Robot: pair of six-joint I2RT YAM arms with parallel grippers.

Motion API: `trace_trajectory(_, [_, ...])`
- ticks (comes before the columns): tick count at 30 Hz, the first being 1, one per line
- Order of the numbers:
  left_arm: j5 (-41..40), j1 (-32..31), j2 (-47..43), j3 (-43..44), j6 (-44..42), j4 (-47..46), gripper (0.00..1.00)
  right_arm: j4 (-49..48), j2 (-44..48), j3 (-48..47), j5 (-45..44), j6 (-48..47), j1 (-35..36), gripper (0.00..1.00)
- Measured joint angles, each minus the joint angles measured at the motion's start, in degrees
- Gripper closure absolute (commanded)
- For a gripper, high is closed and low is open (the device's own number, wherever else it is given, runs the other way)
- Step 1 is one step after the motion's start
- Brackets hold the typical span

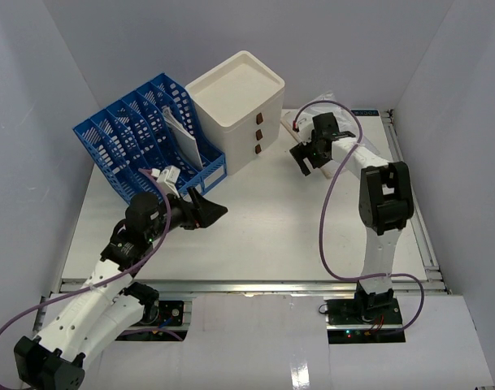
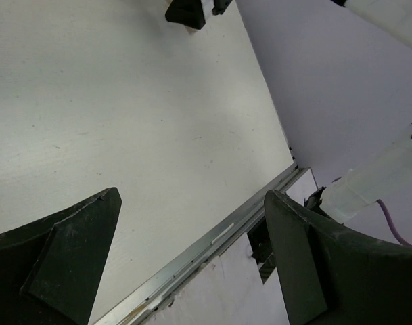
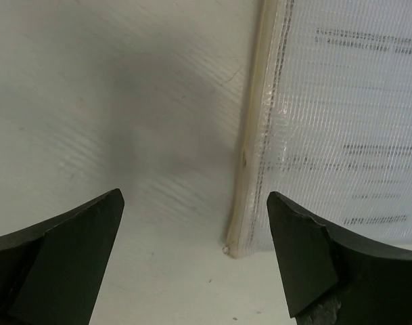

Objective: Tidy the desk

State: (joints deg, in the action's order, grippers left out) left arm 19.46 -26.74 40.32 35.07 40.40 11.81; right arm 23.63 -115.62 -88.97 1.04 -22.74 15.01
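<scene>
The top view looks down from above and behind the arms (image 1: 377,203) over the whole desk (image 1: 255,236). The left wrist camera looks low across bare desk to its rail (image 2: 209,242). The right wrist camera hangs close above desk and a mesh pouch (image 3: 341,122).

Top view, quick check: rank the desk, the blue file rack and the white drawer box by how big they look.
1. desk
2. blue file rack
3. white drawer box
The last two are close. The box stands tall, nearer the camera, so that order is unsure.
</scene>
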Motion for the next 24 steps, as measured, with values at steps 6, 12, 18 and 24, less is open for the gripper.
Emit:
trace_trajectory(6, [1.8, 0.0, -2.5, -4.2, 2.4, -3.7, 0.02, 2.9, -8.7, -7.8, -6.6, -5.6, -0.1, 0.1])
trace_trajectory(12, [2.3, 0.0, -4.7, -7.9, 4.2, -5.2, 0.02, 3.1, -11.2, -10.6, -9.8, -8.4, -1.6, 0.27])
trace_trajectory(18, [2.2, 0.0, -4.7, -10.2, 6.7, -6.6, 0.02, 6.5, -13.9, -14.5, -5.3, -9.0, -4.7, 0.72])
trace_trajectory(24, [2.2, -0.1, 1.4, -10.4, 9.4, -9.3, 0.02, 9.2, -14.3, -15.1, 0.1, -9.1, -6.5, 0.92])
